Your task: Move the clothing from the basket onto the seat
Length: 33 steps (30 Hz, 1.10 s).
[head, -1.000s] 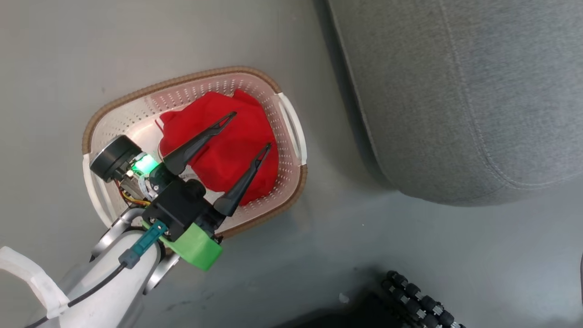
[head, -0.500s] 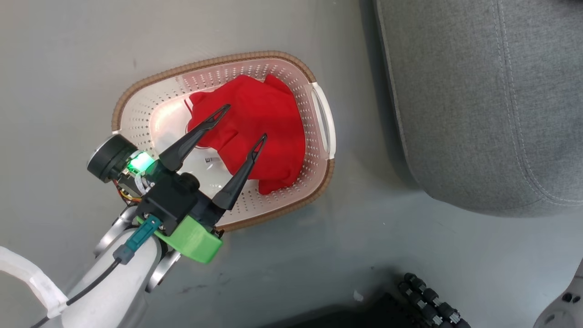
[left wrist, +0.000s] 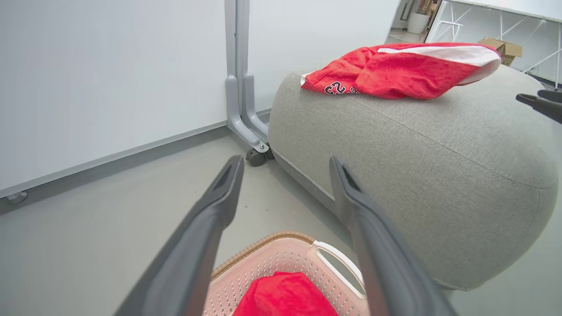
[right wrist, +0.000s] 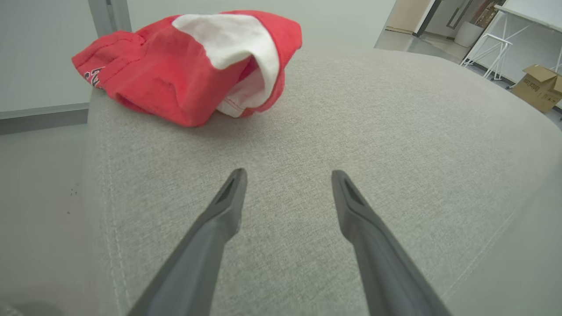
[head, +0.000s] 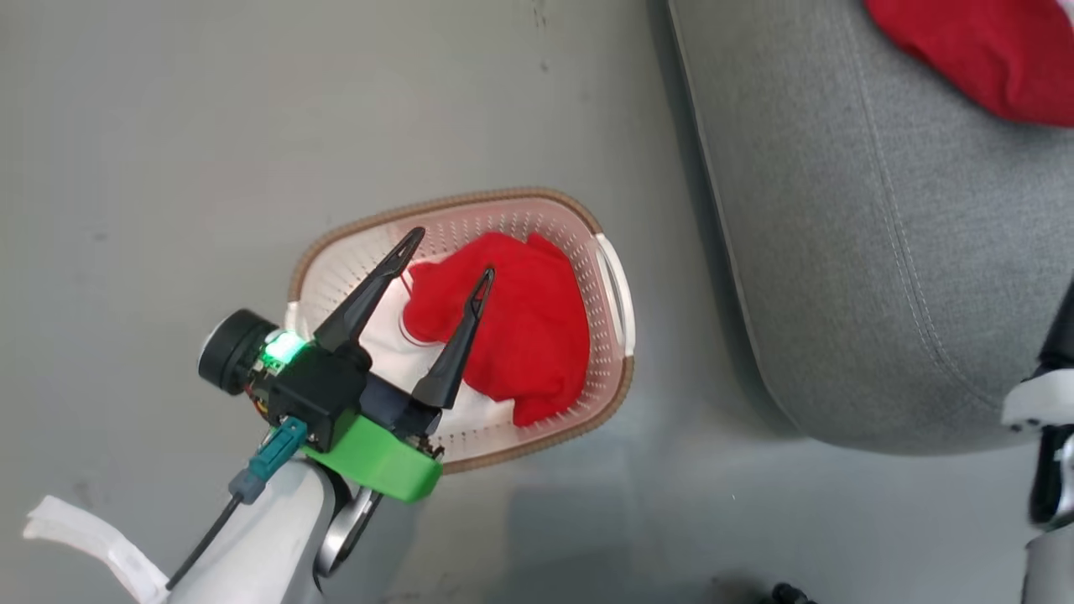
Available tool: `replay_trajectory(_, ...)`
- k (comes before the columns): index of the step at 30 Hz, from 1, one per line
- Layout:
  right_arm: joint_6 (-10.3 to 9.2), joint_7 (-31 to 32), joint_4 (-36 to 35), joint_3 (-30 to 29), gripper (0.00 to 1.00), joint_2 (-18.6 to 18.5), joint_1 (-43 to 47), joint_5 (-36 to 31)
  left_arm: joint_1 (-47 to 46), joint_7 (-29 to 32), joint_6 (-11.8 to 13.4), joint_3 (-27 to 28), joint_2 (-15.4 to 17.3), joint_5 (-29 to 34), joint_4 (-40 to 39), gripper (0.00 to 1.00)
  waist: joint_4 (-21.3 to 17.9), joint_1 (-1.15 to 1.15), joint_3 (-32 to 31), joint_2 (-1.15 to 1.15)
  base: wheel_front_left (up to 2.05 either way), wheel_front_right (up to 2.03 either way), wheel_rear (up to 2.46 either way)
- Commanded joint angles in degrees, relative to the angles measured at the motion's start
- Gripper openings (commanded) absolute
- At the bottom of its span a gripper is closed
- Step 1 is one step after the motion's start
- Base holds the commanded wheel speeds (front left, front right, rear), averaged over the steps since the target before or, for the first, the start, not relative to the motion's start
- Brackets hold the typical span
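Note:
One red garment (head: 520, 335) lies bunched in the cream basket (head: 617, 285) on the floor, also low in the left wrist view as red garment (left wrist: 285, 296) inside the basket (left wrist: 281, 254). My left gripper (head: 449, 252) hangs open above the basket, nothing between its fingers. A second red garment with white trim and dark print (left wrist: 395, 70) rests on the grey seat (head: 881, 252); in the right wrist view this garment (right wrist: 189, 66) lies beyond my open right gripper (right wrist: 287, 175), which hovers over the seat (right wrist: 351, 131) with nothing in it.
Grey floor (head: 210, 126) surrounds the basket. A white wall panel with a wheeled metal foot (left wrist: 250, 131) stands behind the seat. A cardboard box (right wrist: 538, 85) and white table legs sit far back. My right arm's pale parts (head: 1045, 436) show at the head view's right edge.
The head camera has shifted, so the basket sits lower and the seat's garment has come into view. My left gripper stays open over the basket, its fingers as far apart as before.

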Motion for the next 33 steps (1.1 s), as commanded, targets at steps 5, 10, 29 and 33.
replay_trajectory(5,-0.08,-0.18,1.15,9.70,1.00,-0.19,5.09,3.43,5.10,-0.02,0.72,4.39,-4.16,1.18,2.36,1.00,7.28,0.00,-12.58,0.00,0.00,0.00,0.00)
replay_trajectory(10,-0.08,-0.18,0.30,21.95,1.00,-0.21,9.47,4.82,9.45,-0.01,0.96,9.27,-7.83,1.31,4.64,1.00,10.34,0.00,-18.54,0.00,0.00,0.00,0.00)
replay_trajectory(29,-0.08,-0.18,-7.95,38.78,1.00,-0.21,16.98,12.86,26.79,0.00,0.81,27.44,-13.22,7.05,-2.31,1.00,12.90,0.00,-32.30,0.00,0.00,0.00,0.00)
replay_trajectory(33,-0.08,-0.18,-9.19,37.96,1.00,-0.20,19.07,13.29,29.64,0.00,0.40,28.96,-13.51,7.84,-4.88,1.00,12.34,0.00,-33.75,0.00,0.00,0.00,0.00)
